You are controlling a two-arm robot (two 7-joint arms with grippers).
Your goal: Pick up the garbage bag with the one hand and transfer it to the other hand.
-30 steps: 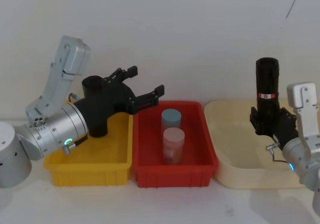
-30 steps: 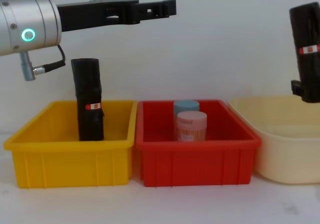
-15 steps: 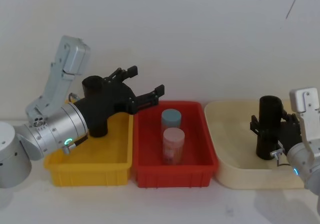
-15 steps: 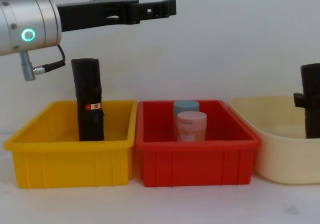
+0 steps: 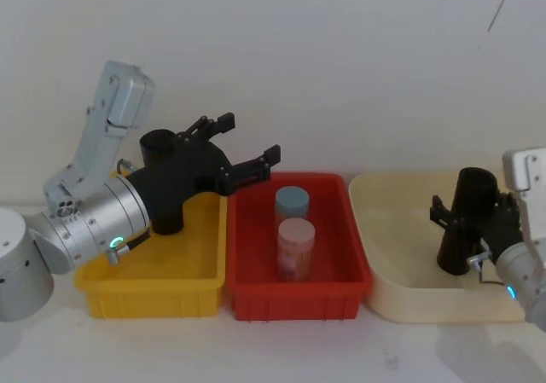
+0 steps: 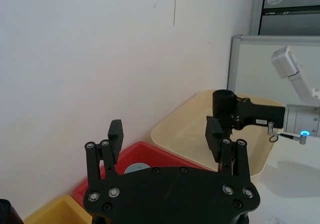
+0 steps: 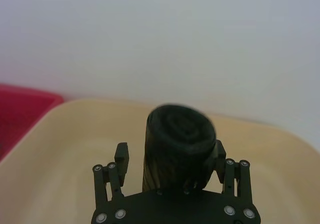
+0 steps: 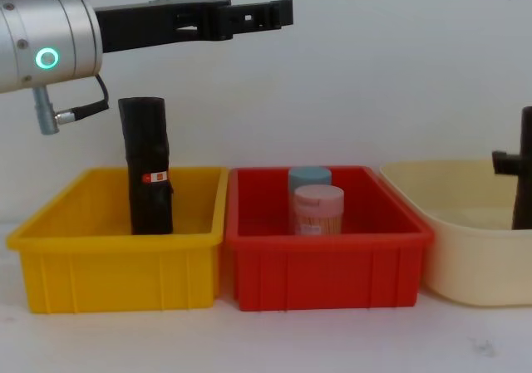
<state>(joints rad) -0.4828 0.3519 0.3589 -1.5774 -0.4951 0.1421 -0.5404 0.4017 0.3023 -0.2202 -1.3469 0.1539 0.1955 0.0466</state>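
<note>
- Cream basin (image 5: 426, 302), at the robot's right end of the row. It looks like the set-down spot, and the garbage bag stands inside it toward the right side.
- Yellow bin (image 5: 145, 298), left end. It looks like the stock bin. A second roll (image 8: 148, 165) stands upright at its back, untouched, with its red-marked label facing the chest camera.
- Red bin (image 5: 294, 302), between the other two. It seems to play no part in this job.
- Left gripper (image 5: 249, 137): raised over the seam between the yellow and red bins. Its fingers are spread wide with nothing between them, and it points toward the right arm. It looks parked at pass-over height, its share likely done.
- Right gripper (image 5: 474, 206): low in the basin, reaching in from the right. Its fingers flank the roll, and the wrist view shows a gap on one side, so the jaws look slack, not clamped. The roll seems to stand on its own.
- Garbage bag (image 5: 467, 229): upright or nearly so, with its base apparently on the basin floor. It stands between the right gripper's fingers with its top above them. It is well apart from the left gripper, with the whole red bin between them.
- Blue-lidded jar (image 5: 292, 202) and pink-lidded jar (image 5: 296, 246): upright in the red bin, one behind the other, clear of both arms.
</note>
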